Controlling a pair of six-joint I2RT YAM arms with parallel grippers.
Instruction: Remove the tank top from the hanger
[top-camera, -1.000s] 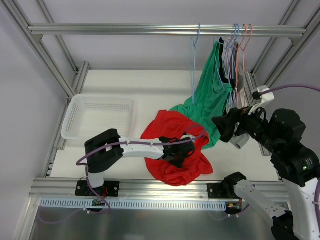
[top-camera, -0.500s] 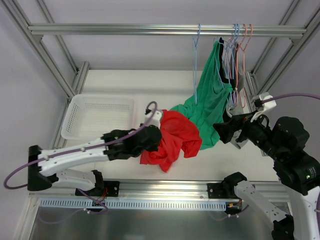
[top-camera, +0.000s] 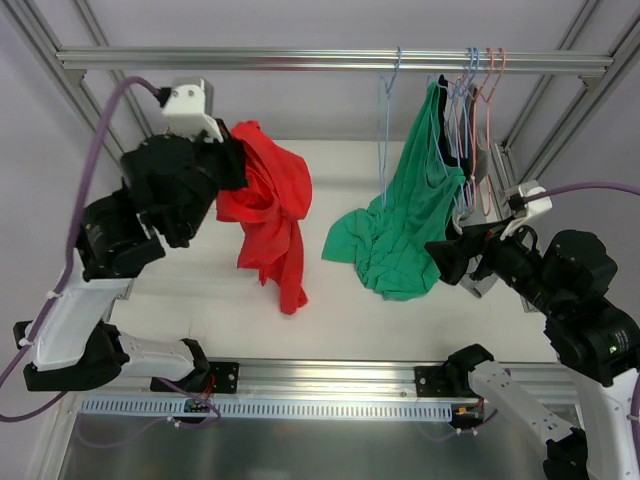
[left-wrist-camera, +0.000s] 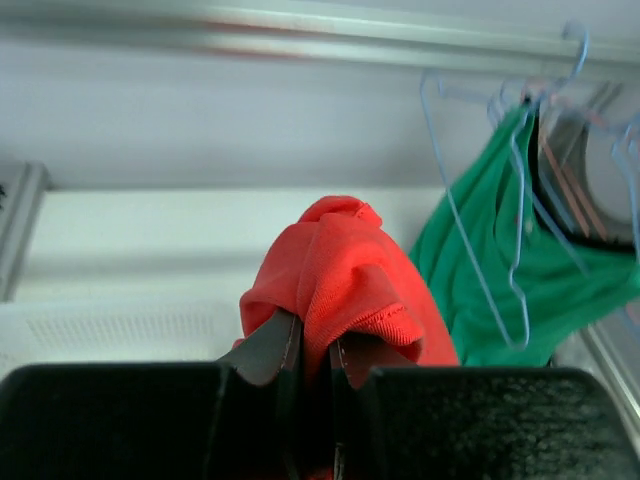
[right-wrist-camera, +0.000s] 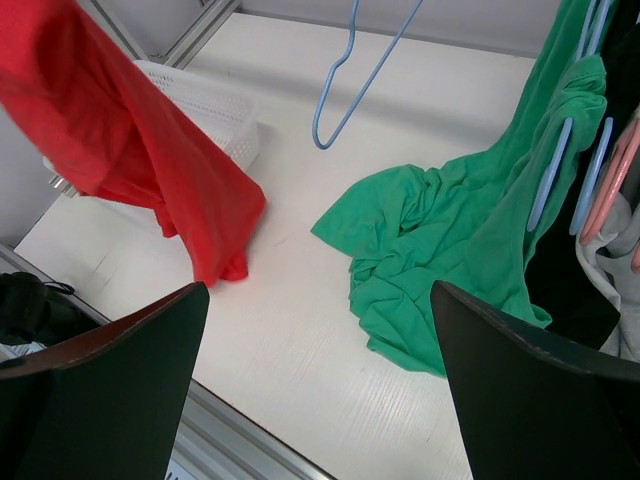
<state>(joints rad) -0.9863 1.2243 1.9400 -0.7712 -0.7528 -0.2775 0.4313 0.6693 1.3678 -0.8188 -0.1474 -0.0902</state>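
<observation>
Red fabric is off the tabletop (top-camera: 330, 300): the red tank top (top-camera: 268, 205), which lay crumpled at the near middle a second ago, now dangles in the air at the left rear. Its lowest fold hangs free above the surface. The left tool (left-wrist-camera: 312, 355) is clenched on a bunched fold of it, and the wrist view shows cloth pinched between the two fingers. An empty blue hanger (top-camera: 386, 120) hangs alone on the rail (top-camera: 250, 60), so the red top seems already freed. What is left for it is probably a drop into the white basket (right-wrist-camera: 215, 105), which sits under and behind the hanging cloth.

The left arm has reared up steeply from its base, with the elbow high and the wrist close under the rail. The tool points toward the middle of the frame.

The right arm reaches forward on its own side. The right tool (right-wrist-camera: 318, 300) is spread wide and grasps nothing. It hovers near the green top (top-camera: 400, 230), which is on its hanger with its hem pooled on the tabletop.
</observation>
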